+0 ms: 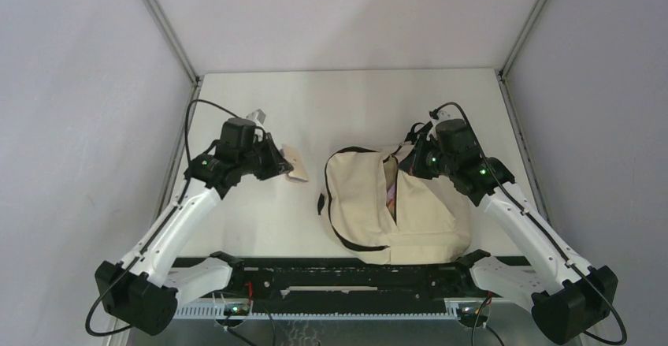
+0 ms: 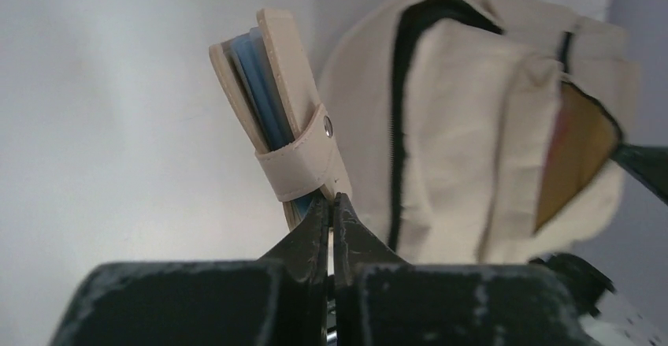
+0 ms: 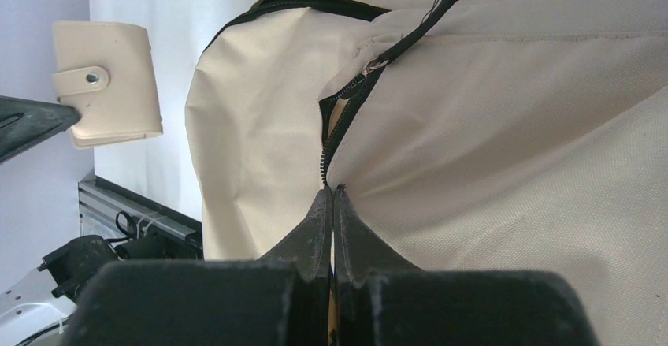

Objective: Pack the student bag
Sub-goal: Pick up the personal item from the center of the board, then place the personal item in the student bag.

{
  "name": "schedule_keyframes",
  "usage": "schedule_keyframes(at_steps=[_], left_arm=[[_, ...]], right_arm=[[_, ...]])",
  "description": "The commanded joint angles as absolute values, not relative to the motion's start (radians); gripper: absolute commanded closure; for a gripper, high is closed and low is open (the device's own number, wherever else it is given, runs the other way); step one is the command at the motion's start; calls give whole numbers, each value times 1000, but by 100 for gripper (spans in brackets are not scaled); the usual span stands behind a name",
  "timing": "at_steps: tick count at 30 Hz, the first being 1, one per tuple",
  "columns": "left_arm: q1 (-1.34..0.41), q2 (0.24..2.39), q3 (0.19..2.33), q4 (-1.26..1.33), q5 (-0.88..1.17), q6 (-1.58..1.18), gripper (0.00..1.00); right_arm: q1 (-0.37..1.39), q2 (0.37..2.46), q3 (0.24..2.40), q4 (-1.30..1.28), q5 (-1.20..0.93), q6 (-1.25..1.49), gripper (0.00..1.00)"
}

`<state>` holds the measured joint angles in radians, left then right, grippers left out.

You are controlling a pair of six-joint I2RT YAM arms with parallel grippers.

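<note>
Top external: the student bag point(image 1: 362, 204) lies flat on the bench point(image 1: 260, 228), right of centre and close to the near edge. Its long axis is hard to fix, but I judge it runs left to right, across the open zip point(image 1: 391, 192). The mouth gapes up and towards the left side, with something coloured showing inside. The left hand point(image 1: 277, 161) hangs left of the bag with a small cream wallet point(image 1: 295, 163). The right hand point(image 1: 410, 161) is at the bag's far right part.

Left wrist: the jaws are pressed together on the wallet's point(image 2: 287, 109) lower edge. The wallet stands tilted, its snap strap fastened. The bag's point(image 2: 473, 125) dark-lined mouth faces this way, just beyond.

Right wrist: the jaws are pinched onto bag cloth point(image 3: 512, 165) right beside the zip point(image 3: 354, 102), holding the flap up.

Handling: soft canvas that is limp, light and not fragile. It will sag and slide if pushed, so take it by the seam at the zip or by a strap, not by the flat panel.
</note>
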<state>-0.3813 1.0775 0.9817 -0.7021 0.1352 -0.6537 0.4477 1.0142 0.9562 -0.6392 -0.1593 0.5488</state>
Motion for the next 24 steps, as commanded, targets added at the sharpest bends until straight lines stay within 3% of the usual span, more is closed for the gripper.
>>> schedule_keyframes(at_steps=[1, 13, 24], left_arm=[[-406, 1043, 1047, -591, 363, -676, 100], [-689, 1162, 1088, -289, 593, -716, 100], [-760, 1393, 1188, -177, 723, -703, 100]], right_arm=[[462, 995, 979, -548, -183, 573, 100], [463, 985, 979, -558, -175, 577, 100], [465, 971, 979, -566, -171, 581, 100]])
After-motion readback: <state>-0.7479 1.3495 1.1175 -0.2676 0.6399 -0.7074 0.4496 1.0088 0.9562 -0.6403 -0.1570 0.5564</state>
